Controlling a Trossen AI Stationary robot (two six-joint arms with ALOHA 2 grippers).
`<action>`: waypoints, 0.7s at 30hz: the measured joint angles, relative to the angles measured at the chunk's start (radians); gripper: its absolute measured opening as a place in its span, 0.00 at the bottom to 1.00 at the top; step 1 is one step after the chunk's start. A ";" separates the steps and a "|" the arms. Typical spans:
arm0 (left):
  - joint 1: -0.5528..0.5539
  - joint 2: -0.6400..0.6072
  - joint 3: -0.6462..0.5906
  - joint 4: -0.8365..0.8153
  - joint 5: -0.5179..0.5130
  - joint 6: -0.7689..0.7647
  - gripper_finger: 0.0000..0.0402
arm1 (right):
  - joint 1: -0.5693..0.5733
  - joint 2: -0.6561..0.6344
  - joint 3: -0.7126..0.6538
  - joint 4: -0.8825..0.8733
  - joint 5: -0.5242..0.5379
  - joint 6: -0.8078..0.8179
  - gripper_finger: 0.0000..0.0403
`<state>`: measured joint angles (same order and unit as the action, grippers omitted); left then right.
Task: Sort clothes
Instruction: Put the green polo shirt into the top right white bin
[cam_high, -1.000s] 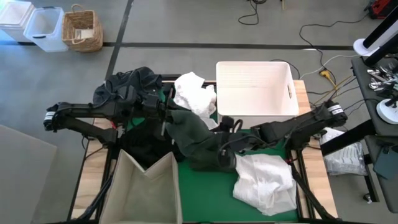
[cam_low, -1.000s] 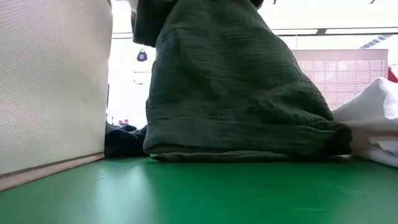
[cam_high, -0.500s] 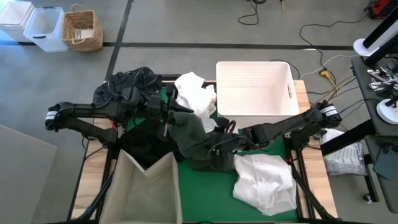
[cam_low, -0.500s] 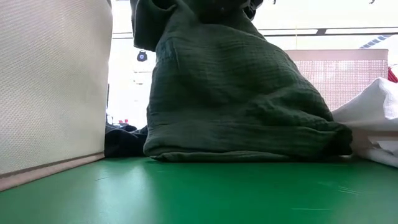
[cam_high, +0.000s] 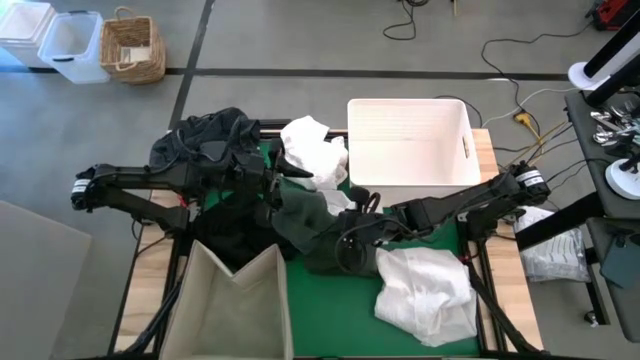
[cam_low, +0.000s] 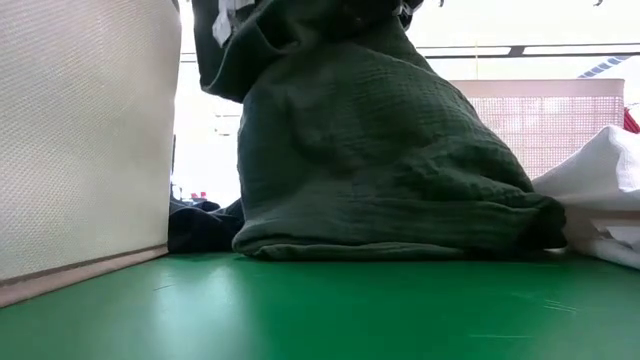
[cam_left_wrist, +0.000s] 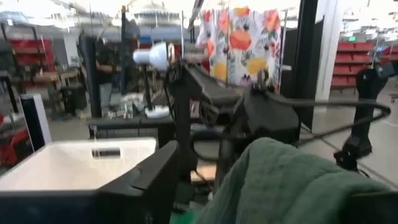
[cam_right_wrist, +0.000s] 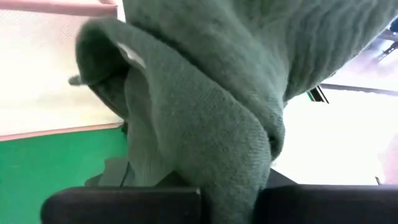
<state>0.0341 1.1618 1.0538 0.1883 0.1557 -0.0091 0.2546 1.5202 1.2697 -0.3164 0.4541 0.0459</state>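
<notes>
Mid-table, dark green garment (cam_high: 305, 225) changing hands

Between my two end effectors the garment slumps on the green table (cam_high: 330, 310) — my right end effector (cam_high: 352, 238) is clamped on a fold of it, my left end effector (cam_high: 272, 190) just beside its upper edge, fingers spread, holding nothing. Crinkly, limp cloth — likely light, bound to sag and drag; a bunched fold should grip best.

Both arms reach toward mid-table, the right gripper (cam_high: 347, 243) clamped closed, the left gripper (cam_high: 283, 178) seemingly parted.
</notes>
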 joint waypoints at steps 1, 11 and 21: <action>0.000 -0.007 0.000 -0.021 -0.002 -0.001 0.52 | 0.000 -0.005 0.000 0.000 0.000 0.006 0.03; 0.000 -0.107 0.000 -0.252 -0.043 -0.037 0.53 | 0.002 -0.065 0.041 -0.067 -0.023 0.031 0.03; 0.000 -0.151 0.000 -0.420 -0.043 -0.069 0.53 | 0.002 -0.093 0.098 -0.154 -0.053 0.062 0.03</action>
<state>0.0342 1.0106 1.0534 -0.2321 0.1127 -0.0781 0.2569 1.4269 1.3680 -0.4704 0.4007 0.1083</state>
